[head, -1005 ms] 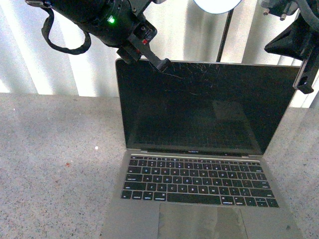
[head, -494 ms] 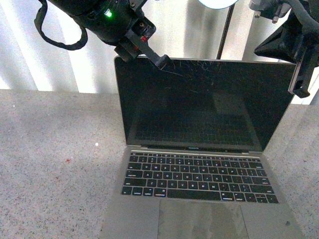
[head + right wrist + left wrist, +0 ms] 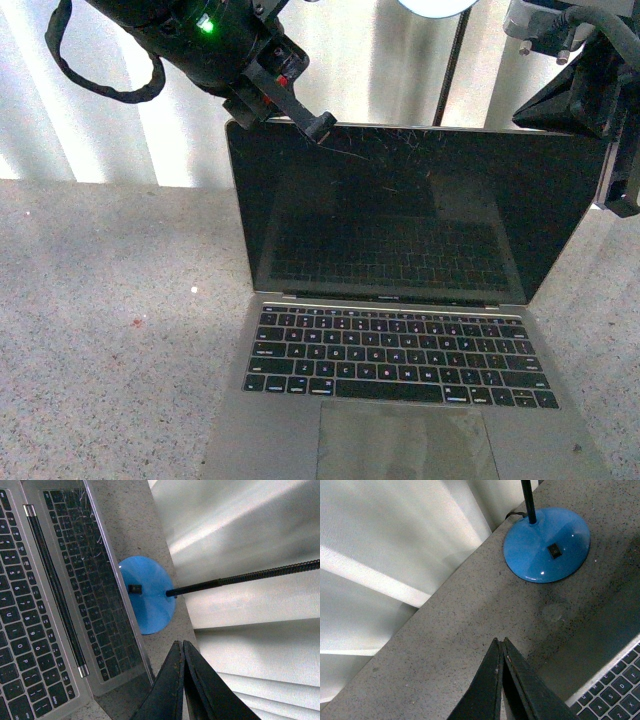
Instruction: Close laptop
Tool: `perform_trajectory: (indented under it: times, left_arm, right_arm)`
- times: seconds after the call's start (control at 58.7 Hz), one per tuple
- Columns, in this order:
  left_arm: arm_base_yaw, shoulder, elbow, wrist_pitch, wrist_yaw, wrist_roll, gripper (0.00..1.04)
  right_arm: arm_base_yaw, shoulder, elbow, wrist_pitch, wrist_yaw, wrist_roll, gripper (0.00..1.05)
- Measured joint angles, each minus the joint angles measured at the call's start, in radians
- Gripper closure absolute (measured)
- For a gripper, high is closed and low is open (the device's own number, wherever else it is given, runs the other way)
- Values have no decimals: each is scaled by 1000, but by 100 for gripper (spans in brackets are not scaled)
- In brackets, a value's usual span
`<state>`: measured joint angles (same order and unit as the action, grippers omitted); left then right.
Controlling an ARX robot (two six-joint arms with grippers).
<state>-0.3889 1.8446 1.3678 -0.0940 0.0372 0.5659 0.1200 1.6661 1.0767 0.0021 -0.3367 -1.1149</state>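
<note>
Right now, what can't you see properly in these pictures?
Laptop front edge: cut off by the front view's bottom edge.
Lamp head: cut off by the front view's top edge.
Lamp base: hidden behind the laptop in the front view.
Right gripper: partly past the front view's right edge; contact with laptop unclear.

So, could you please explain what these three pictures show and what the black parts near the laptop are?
The wide picture comes from a fixed camera apart from the robot's arms. It shows an open laptop on a speckled grey table. The black shapes above it are the robot's left arm and right arm. The other two pictures come from a camera on each wrist, looking along the gripper. The left gripper and the right gripper are both shut and hold nothing. The blue disc is a lamp base behind the laptop.
</note>
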Motion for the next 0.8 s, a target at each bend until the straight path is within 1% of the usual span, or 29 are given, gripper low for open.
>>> perform_trajectory:
  times: [0.29, 0.801]
  left_arm:
    - [0, -3, -13, -11, 21, 7, 101]
    - [1, -5, -24, -76, 61, 19, 101]
  right_arm:
    - [9, -14, -17, -26, 1, -4, 102]
    - [19, -34, -49, -79, -22, -23, 102]
